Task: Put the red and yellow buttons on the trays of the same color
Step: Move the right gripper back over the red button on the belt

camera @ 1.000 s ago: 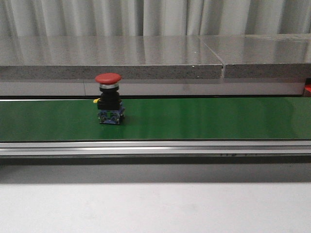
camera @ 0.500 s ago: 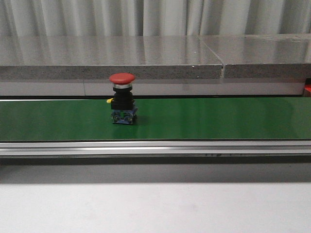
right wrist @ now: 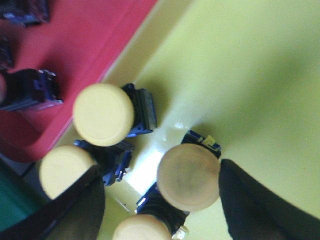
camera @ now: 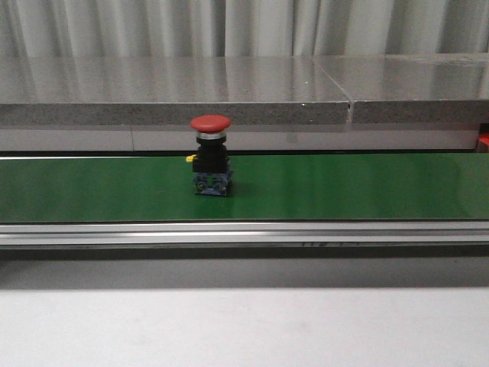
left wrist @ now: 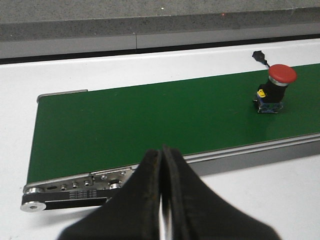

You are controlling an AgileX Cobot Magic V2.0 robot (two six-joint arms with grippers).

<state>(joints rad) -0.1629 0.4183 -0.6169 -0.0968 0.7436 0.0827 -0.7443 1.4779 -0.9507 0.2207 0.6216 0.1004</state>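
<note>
A red button [camera: 211,157] with a mushroom cap stands upright on the green conveyor belt [camera: 344,187], left of centre. The left wrist view shows the same red button [left wrist: 276,89] far off along the belt, while my left gripper [left wrist: 162,152] is shut and empty near the belt's end roller. My right gripper [right wrist: 160,200] hangs open over the yellow tray [right wrist: 250,75], where several yellow buttons stand. One yellow button [right wrist: 188,176] sits between its spread fingers, close to one of them. The red tray [right wrist: 75,40] lies beside the yellow one. Neither gripper shows in the front view.
A grey stone ledge [camera: 229,92] runs behind the belt, with an aluminium rail [camera: 244,233] along its front edge. Dark button bodies [right wrist: 30,90] rest on the red tray. A small black part [left wrist: 258,56] lies on the white table behind the belt.
The red button has travelled to the right along the belt, still upright. Nothing else in the front view has moved.
</note>
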